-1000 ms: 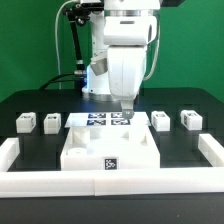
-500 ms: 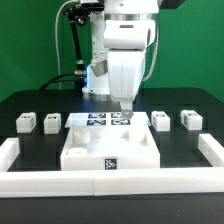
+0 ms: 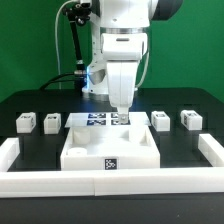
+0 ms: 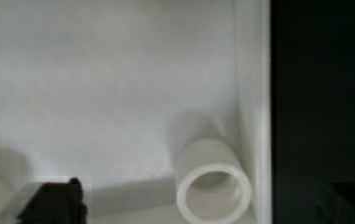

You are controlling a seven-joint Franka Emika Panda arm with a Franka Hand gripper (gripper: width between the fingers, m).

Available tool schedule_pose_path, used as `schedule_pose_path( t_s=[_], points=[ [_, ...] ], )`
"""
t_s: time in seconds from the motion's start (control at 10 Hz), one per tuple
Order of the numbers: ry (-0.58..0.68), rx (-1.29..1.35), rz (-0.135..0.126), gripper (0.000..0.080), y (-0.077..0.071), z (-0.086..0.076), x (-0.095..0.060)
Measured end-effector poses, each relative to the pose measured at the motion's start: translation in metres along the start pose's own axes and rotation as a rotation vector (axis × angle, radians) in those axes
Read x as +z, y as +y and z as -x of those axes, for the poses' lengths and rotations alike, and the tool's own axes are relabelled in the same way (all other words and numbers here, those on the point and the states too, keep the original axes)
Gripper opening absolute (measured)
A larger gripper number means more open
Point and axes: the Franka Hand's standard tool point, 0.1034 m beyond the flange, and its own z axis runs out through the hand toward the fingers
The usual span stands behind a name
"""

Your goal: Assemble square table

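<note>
White panel (image 3: pixel 100 142) against low wall (image 3: pixel 50 183), pincer (image 3: pixel 121 113) above its edge

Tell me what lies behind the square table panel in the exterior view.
Behind the panel lies the marker board, its tags showing. The gripper covers part of it, and the panel's rim hides its near edge.

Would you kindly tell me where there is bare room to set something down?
Bare black surface flanks the square panel on both sides, before the legs, inside the wall. Crowded behind the panel: marker board, claw.
</note>
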Motion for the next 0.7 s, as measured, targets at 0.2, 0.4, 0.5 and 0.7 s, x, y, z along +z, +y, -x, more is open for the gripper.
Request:
schedule_pose_path(
  t_s=[0.2, 0.4, 0.5, 0.7],
  points=[
    [-0.001, -0.039, -0.015, 0.0649, -0.006, 0.004, 0.007],
    [0.005, -0.047, -0.015, 0.0649, -0.006, 0.005, 0.022],
    [0.006, -0.048, -0.019, 0.0649, -0.009, 0.005, 0.028],
    [0.008, -0.037, -0.045, 0.0649, -0.015, 0.012, 0.04]
  ],
)
